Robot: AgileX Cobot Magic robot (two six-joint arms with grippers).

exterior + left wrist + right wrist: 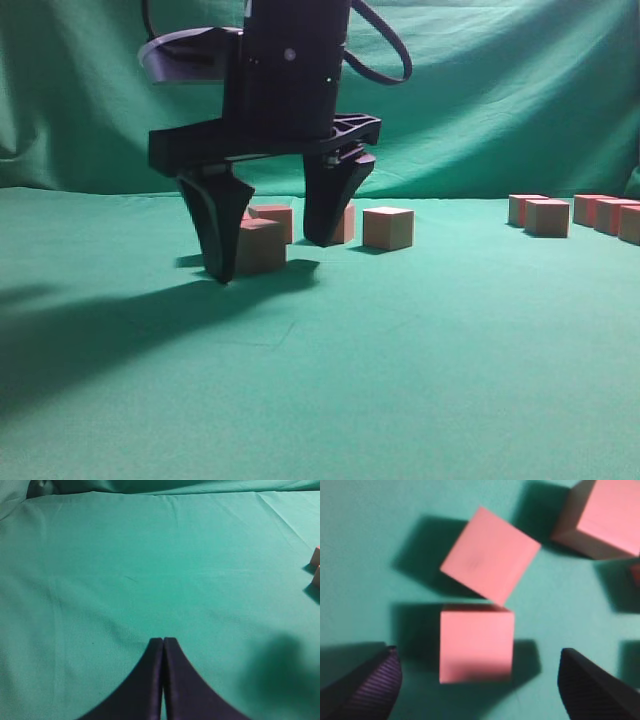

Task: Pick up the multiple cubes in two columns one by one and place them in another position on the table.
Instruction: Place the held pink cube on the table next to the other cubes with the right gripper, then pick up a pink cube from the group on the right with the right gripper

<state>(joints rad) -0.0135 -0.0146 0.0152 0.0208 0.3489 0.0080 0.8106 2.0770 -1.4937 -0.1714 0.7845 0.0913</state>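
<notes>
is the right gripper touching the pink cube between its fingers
Apart: the right wrist view shows green cloth between each finger of the right gripper and the pink cube.

Five cubes (388,228) at left, five cubes (547,217) at right, two grippers (270,225)

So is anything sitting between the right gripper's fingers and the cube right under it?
No. The right gripper straddles the nearest cube with bare green table on both sides. A second cube sits at its far edge, outside the fingers' path.
</notes>
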